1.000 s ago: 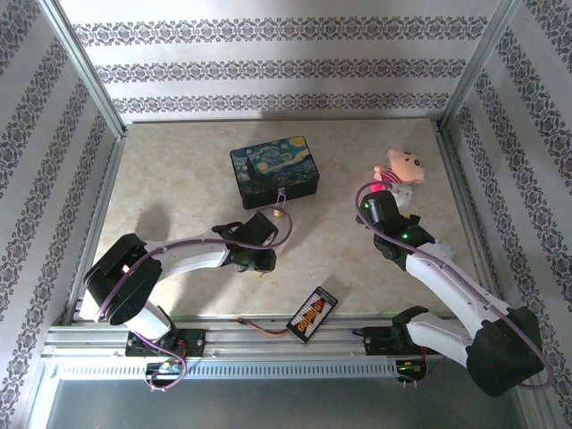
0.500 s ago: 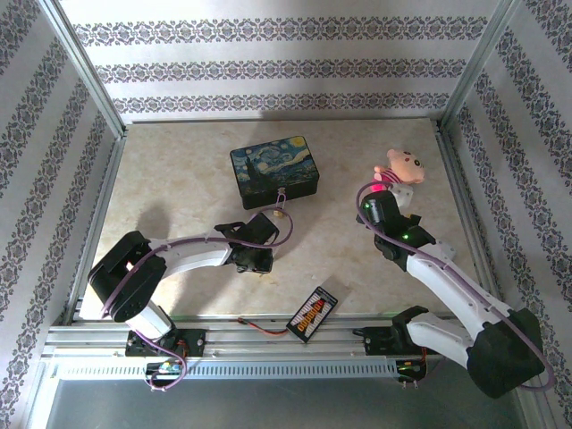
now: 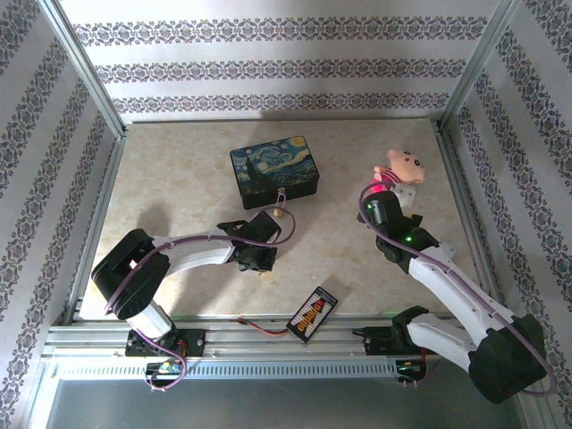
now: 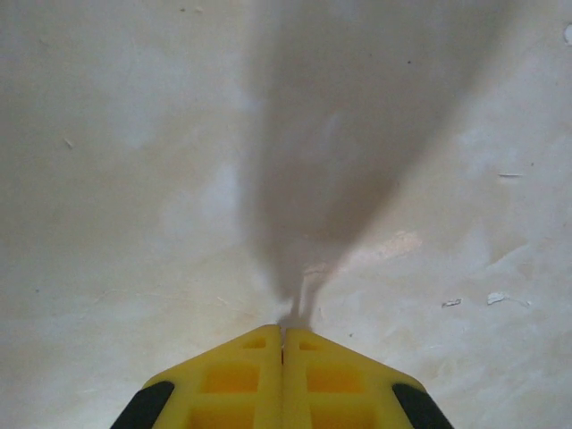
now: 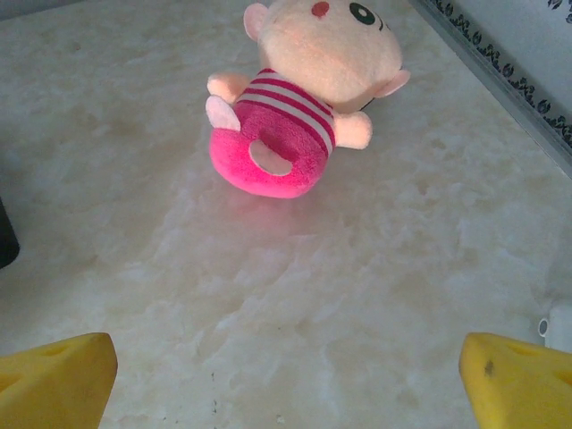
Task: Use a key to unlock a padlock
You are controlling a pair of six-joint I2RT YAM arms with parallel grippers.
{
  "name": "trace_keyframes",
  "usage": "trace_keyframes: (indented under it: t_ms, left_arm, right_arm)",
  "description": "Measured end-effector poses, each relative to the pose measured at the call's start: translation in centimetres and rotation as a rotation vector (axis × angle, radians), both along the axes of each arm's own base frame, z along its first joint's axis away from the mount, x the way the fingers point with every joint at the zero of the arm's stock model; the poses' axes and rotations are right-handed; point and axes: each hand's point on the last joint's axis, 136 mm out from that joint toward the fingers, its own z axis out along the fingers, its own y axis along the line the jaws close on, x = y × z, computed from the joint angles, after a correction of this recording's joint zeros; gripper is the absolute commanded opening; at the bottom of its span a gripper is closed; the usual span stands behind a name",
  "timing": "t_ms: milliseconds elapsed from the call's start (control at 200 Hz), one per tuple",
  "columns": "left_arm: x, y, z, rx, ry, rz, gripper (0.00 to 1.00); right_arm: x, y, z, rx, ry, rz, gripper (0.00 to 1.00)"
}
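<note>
Left end effector (image 4: 283,329) has closed, fingers (image 4: 232,375) together on a thin grey sliver, apparently the key (image 4: 302,299), at the tabletop (image 4: 134,179); padlock (image 3: 281,213) hangs just beyond it on the painted box (image 3: 273,170) front, so lift straight without twisting, keeping the blade aligned.

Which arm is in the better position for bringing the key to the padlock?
Left. The left gripper is shut with the thin key apparently pinched at its tips, and it is near the padlock on the box. The right gripper is open, facing the plush toy.
</note>
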Motion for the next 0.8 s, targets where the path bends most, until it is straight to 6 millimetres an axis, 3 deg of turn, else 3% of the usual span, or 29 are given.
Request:
trace_keyframes:
  t_ms: [185,350,480,595,800]
  left_arm:
    - [0.9,-0.4,1.1,0.004,-0.033,-0.018,0.0]
    - [1.5,-0.6,3.1,-0.011,-0.087,-0.04,0.0]
    - [2.1,-0.5,5.1,-0.051,-0.13,-0.04,0.0]
    - [3.0,-0.2,6.4,-0.101,-0.147,-0.018,0.0]
    - [4.7,-0.2,8.5,-0.168,-0.204,-0.001,0.0]
  right_arm:
    - [0.0,0.6,0.0,0.028,0.003,0.028,0.98]
    - [-0.1,2.4,-0.6,0.1,0.031,0.106,0.98]
    - [0.2,5.4,-0.8,0.197,0.041,0.218,0.95]
    - [0.3,8.7,-0.7,0.318,0.023,0.344,0.82]
    - [-0.1,12.9,-2.7,0.54,0.078,0.445,0.72]
